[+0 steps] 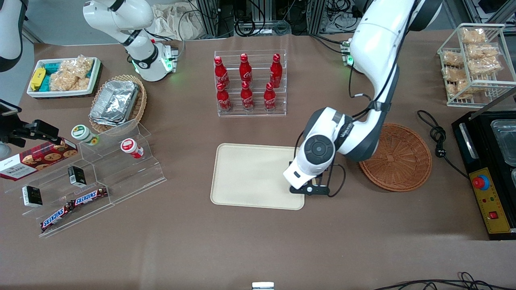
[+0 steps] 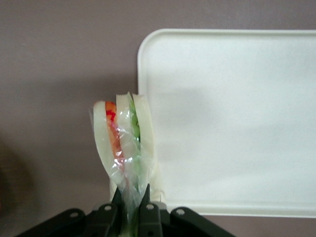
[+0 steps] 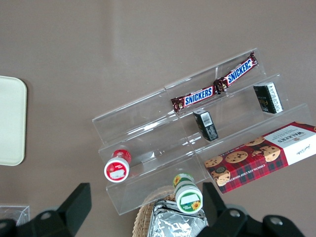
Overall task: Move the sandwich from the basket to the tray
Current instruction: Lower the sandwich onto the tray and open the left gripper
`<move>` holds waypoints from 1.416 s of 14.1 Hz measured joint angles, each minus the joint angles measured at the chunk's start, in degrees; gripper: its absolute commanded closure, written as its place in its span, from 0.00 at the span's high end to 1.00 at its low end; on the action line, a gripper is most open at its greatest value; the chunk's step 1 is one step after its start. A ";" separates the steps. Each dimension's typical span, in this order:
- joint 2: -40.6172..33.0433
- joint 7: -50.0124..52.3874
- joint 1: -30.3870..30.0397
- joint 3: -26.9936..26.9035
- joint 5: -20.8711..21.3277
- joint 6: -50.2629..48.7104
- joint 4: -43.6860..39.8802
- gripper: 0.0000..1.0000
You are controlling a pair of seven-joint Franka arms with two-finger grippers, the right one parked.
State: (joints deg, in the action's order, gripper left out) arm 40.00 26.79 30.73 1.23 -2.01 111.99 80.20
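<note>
My hand (image 2: 132, 210) is closed on the sandwich (image 2: 123, 143), pinching it at its narrow end between my two fingers (image 2: 148, 217). The clear wrap bunches where I hold it, and the wedge stands out from my grip with its layers showing edge-on: pale bread on the outside, orange-red filling on one side and green on the other. The gap between my fingers is only as wide as the squeezed end of the wedge.

In the wrist view the sandwich sits over the rim of the tray (image 2: 232, 123), at one of its short edges near a rounded corner, part of it over the cream tray and part over the brown surface (image 2: 59, 74) beside it. I cannot tell whether the sandwich touches the tray or hangs just above it.

From the front, my hand (image 1: 312, 188) is low at the tray's (image 1: 250, 177) edge that faces the basket (image 1: 399, 159), near the corner closer to the camera. My own wrist covers the sandwich there, so it does not show in that view. The reddish-brown woven basket lies on the surface toward my arm's end of the table, apart from the tray, with my forearm crossing over its rim. Nothing shows inside the part of it I can see.
</note>
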 measured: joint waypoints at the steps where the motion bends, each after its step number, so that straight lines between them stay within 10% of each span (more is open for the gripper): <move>1: 1.01 0.00 0.00 0.23 -0.33 0.96 -0.02 0.00; 5: 4.07 0.00 -0.01 1.64 -0.84 4.61 -0.19 0.00; 9: 5.57 0.00 -0.02 1.99 -0.91 5.29 -1.15 0.29; 13: 5.74 0.00 -0.17 1.97 -1.60 5.28 -1.44 0.99; 20: 4.71 0.00 -0.61 1.69 -3.04 -1.99 -3.61 0.99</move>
State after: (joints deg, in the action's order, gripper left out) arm 44.71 26.79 30.13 2.92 -5.05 110.00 76.58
